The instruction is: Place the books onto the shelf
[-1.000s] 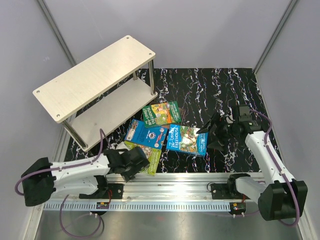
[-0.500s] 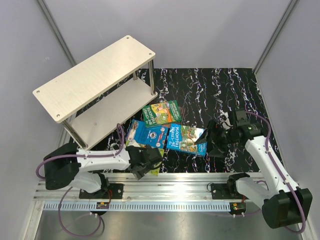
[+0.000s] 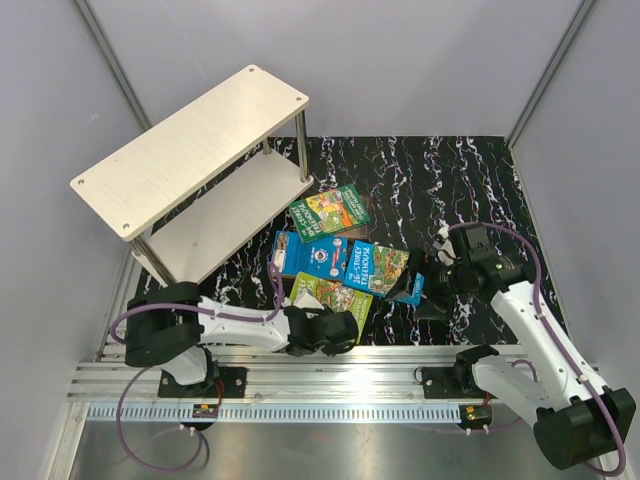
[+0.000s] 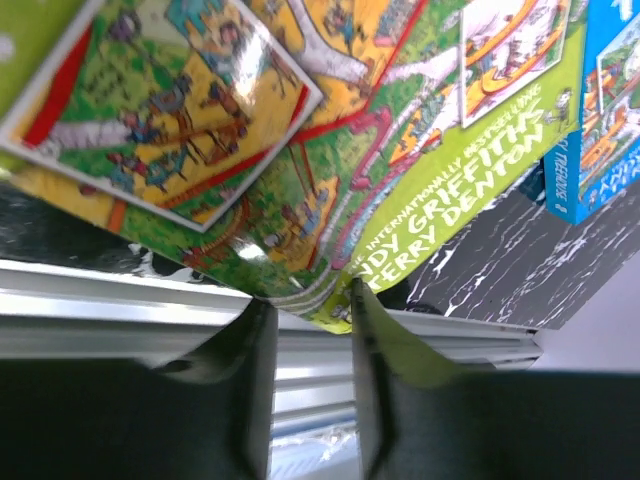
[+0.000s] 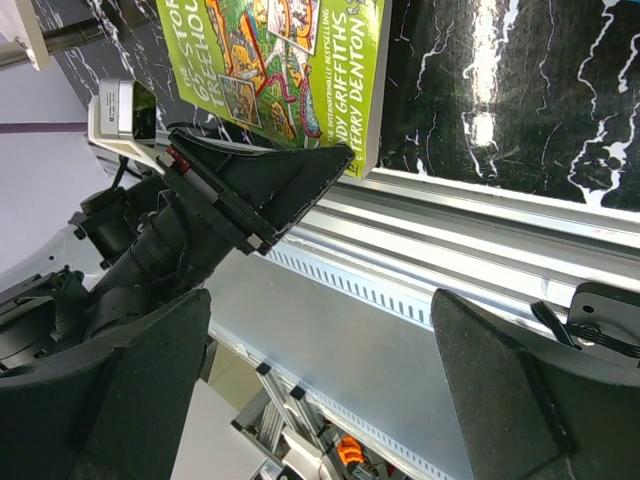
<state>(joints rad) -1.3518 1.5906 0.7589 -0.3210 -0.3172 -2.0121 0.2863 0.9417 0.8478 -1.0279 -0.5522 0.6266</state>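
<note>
Books (image 3: 315, 256) on the table (image 3: 455, 170), right of the shelf (image 3: 190, 135), apparently overlapping.

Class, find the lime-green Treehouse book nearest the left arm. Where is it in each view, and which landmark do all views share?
Top external: the lime-green book lies low centre.
Left wrist: the book fills the upper frame.
Right wrist: the book is at top centre.
Shared landmark: the aluminium rail running along the book's near edge.

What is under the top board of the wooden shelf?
The pale wooden lower board, bare where it shows, plus thin metal legs. Much of it is covered by the pale top board, so hidden.
</note>
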